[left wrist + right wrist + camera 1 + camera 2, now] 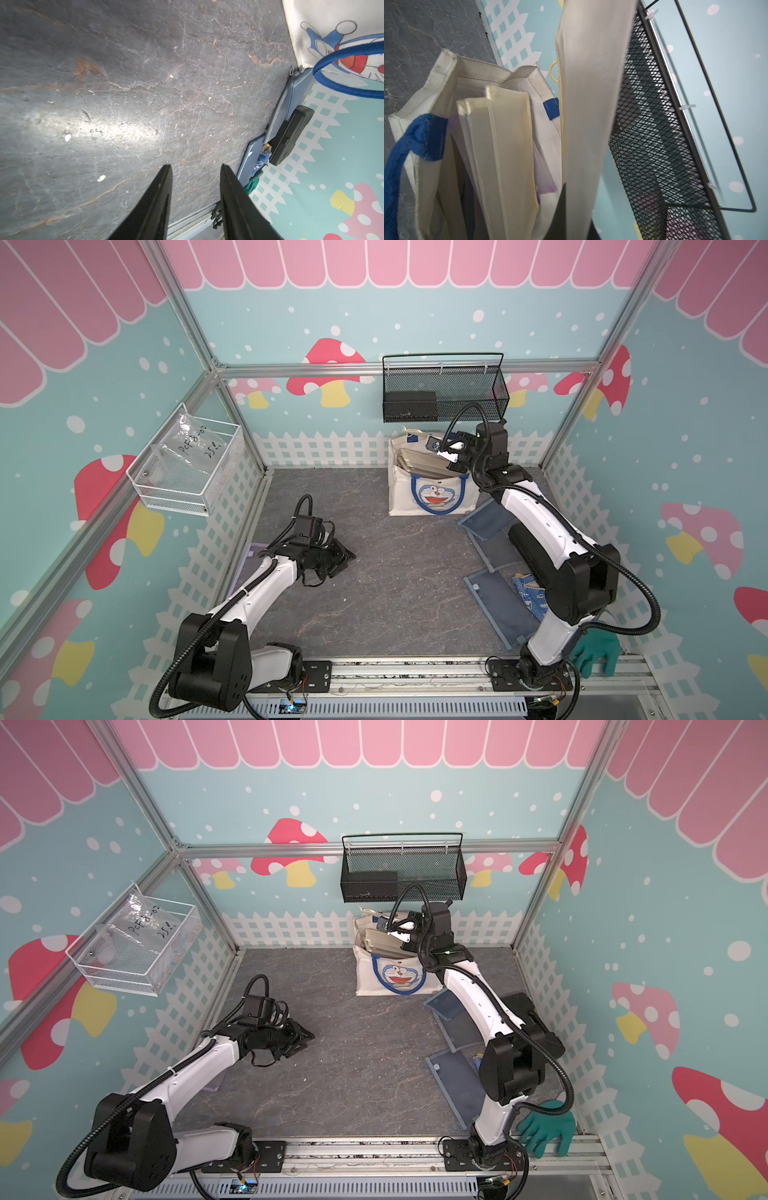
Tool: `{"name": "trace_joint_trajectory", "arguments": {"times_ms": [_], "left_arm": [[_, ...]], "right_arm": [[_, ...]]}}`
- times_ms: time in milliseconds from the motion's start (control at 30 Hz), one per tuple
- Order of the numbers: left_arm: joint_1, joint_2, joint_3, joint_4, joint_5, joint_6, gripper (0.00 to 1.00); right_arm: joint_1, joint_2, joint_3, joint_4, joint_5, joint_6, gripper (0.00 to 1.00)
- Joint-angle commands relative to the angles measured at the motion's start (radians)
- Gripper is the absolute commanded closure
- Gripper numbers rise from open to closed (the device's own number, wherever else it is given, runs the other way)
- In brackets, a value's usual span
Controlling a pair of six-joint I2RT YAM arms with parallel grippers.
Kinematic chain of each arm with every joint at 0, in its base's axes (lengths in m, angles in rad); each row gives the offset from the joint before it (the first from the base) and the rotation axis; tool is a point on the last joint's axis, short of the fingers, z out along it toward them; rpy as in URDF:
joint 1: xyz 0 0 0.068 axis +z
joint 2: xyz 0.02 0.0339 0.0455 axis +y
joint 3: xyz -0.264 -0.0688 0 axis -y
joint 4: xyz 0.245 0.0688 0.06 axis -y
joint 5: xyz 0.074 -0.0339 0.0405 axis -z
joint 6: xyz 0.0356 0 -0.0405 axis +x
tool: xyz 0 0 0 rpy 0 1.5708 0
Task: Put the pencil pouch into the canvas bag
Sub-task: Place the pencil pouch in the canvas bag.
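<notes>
**Cream pouch held over the canvas bag**

Cream-white and boxy, the canvas bag (432,493) stands near the back edge of the grey slate table (374,593) in both top views, its blue cartoon cat facing forward and flat pouches already standing in its open mouth. The right gripper (451,460) hangs over the bag's right side, just under the black wire-mesh basket (446,387) on the back wall; its fingertips are hard to make out here. The left gripper (343,558) hovers low over the table's left half, well apart from the bag. Blue-grey pouches (498,605) lie along the right edge, with a green glove (594,651) at the front right corner. A white wire basket (133,952) holding a clear plastic bag hangs on the left wall.

Seen from the left wrist, the left gripper (195,168) has its two black fingers (164,187) apart with nothing between them, bare slate beneath. The bag's printed front (332,31) and a blue strap handle (342,58) show at the far side.

Seen from the right wrist, the right gripper (575,209) is clamped on the pencil pouch (589,93), a long cream pouch that hangs beside the bag's open top (477,68), above its rim and not yet inside, with the black mesh basket (654,135) close on its other side.
</notes>
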Motion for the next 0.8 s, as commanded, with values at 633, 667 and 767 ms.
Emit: {"name": "trace_joint_trajectory", "arguments": {"times_ms": [633,667,767], "left_arm": [[-0.004,0.03,0.027,0.047,-0.053,-0.044,0.59],[-0.005,0.033,0.032,0.048,-0.053,-0.043,0.59],[-0.004,0.041,0.038,0.051,-0.056,-0.037,0.59]], "right_arm": [[-0.029,0.133,-0.001,0.109,-0.038,0.027,0.7],[-0.028,0.128,-0.003,0.114,-0.034,0.026,0.66],[-0.028,0.117,-0.004,0.119,-0.021,0.018,0.6]]}}
